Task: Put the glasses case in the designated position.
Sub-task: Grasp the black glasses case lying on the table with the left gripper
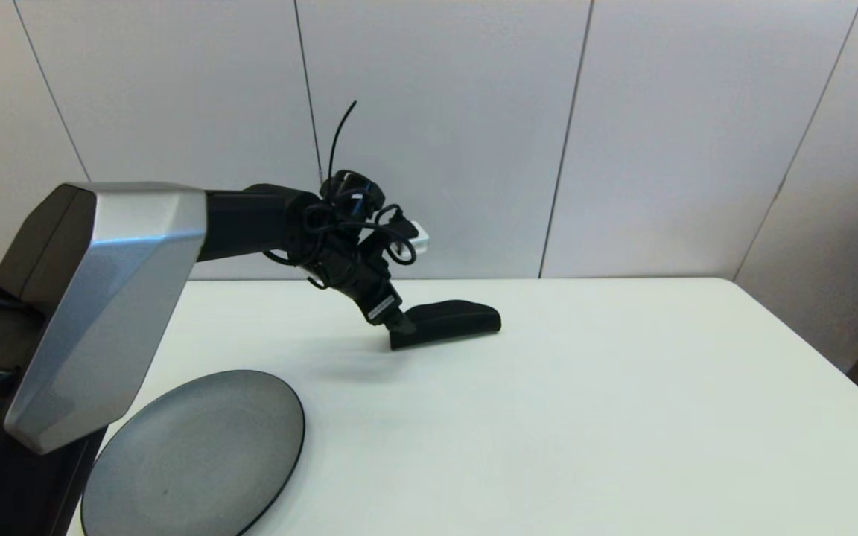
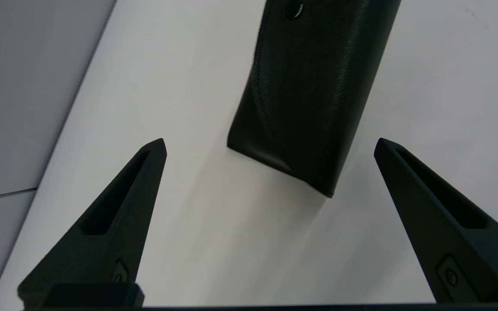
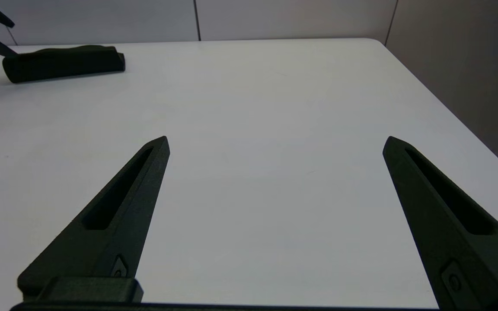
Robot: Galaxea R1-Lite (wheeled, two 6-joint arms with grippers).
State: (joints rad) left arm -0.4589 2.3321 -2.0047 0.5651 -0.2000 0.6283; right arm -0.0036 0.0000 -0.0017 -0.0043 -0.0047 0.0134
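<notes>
The matte black glasses case (image 1: 450,322) lies flat on the white table toward its far middle. It fills the upper centre of the left wrist view (image 2: 314,90) and shows small and far off in the right wrist view (image 3: 63,63). My left gripper (image 1: 401,325) hovers at the case's left end, open; its two fingers stand wide apart, with the case's near end just beyond the tips and nothing held (image 2: 269,144). My right gripper (image 3: 276,142) is open over bare table near the right side, holding nothing. It is out of the head view.
A round grey plate (image 1: 198,454) sits at the table's near left corner, beside my left arm's silver upper link (image 1: 109,298). The table's right edge (image 1: 824,350) and far edge meet grey wall panels. White table surface stretches between the case and the plate.
</notes>
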